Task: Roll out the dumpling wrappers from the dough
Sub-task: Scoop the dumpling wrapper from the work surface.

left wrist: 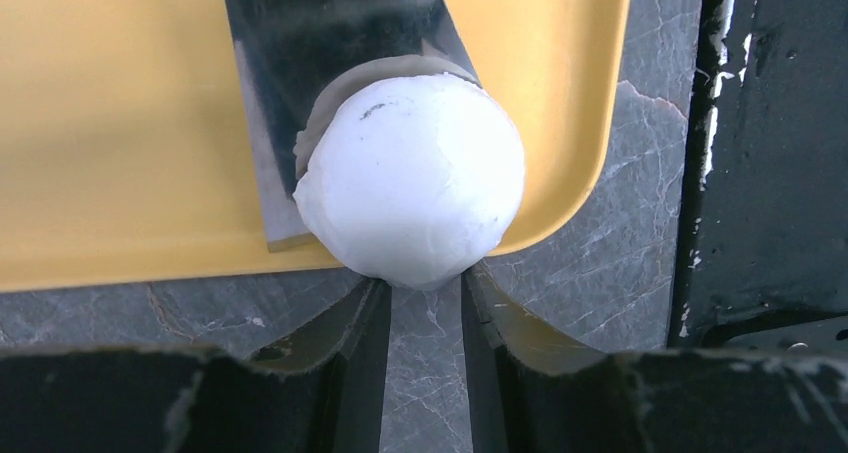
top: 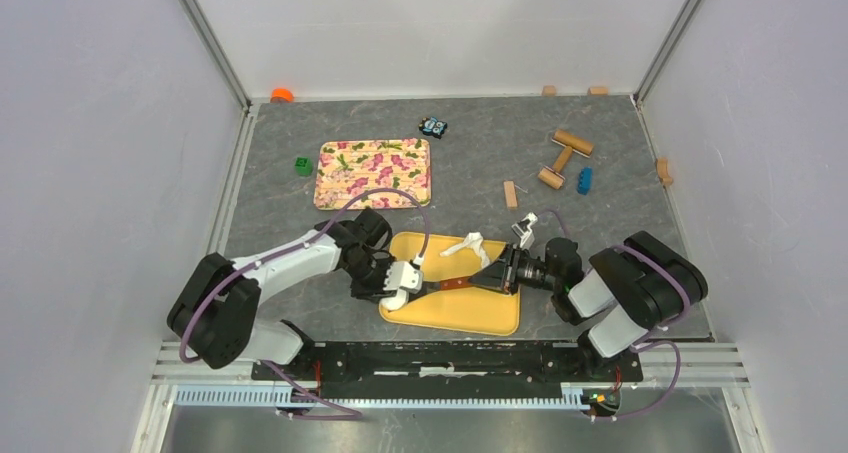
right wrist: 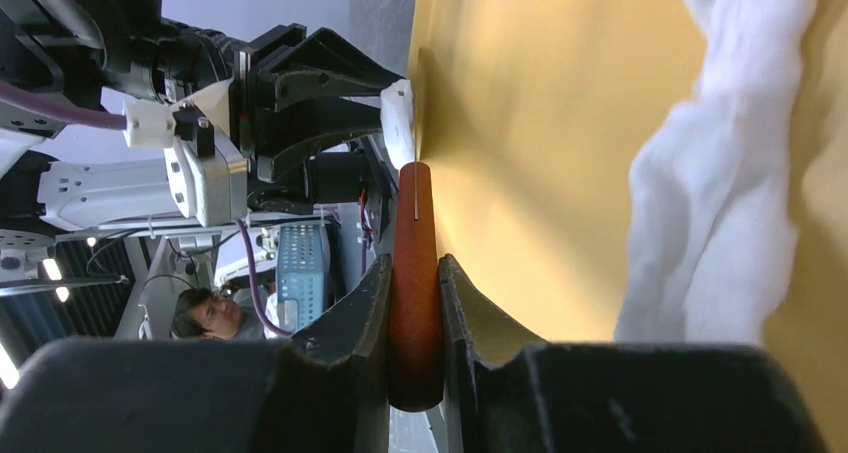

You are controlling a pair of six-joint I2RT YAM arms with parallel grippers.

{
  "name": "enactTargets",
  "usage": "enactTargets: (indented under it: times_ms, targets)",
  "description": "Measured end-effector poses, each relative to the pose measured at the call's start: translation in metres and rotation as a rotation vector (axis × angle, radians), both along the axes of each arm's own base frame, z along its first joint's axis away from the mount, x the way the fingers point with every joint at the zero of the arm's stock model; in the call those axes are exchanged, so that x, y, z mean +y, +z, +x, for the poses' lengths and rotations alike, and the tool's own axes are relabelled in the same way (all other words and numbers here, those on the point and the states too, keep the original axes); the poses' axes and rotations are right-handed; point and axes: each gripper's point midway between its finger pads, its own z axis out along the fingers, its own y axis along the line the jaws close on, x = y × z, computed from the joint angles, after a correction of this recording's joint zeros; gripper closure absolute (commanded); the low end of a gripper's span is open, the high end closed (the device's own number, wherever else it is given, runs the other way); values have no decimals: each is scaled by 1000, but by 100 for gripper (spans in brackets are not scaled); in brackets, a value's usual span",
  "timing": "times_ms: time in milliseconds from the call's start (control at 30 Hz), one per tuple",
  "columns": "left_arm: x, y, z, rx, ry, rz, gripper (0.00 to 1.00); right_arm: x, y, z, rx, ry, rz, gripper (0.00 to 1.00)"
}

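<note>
at the near left corner of the yellow board (top: 470,313), nipped a smooth dough ball (left wrist: 415,178) by its near edge in the left gripper (left wrist: 425,285), fingers closed on it. sat straight ahead of those tips, round, with no long axis to speak of. touched a knife blade (left wrist: 300,33) reaching in from the right gripper (right wrist: 413,273), clenched on the reddish handle (right wrist: 413,203); ran crosswise, gripper to gripper. lay farther back as a ragged dough strip (top: 466,245), lengthwise roughly left to right, nearer the right arm. judged the next move to turn on blade meeting ball.
</note>
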Motion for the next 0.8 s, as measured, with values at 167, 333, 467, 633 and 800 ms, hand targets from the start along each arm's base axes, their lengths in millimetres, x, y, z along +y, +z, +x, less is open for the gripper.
enactTargets:
  times_ms: [167,333,467,633,800]
  targets:
    - [-5,-1,-3,1,4,8,55,-1,0,-2,35,-24,32,100]
    - [-8,0,-2,-1,14,1,41,-3,3,-3,40,-44,47,100]
    - [-9,4,1,-21,14,-14,35,-3,7,-1,23,-58,56,100]
    - [-8,16,14,-58,45,-42,33,-4,15,-1,-3,-65,74,100]
    - [-6,26,23,-75,56,-51,31,-3,22,0,-14,-66,97,100]
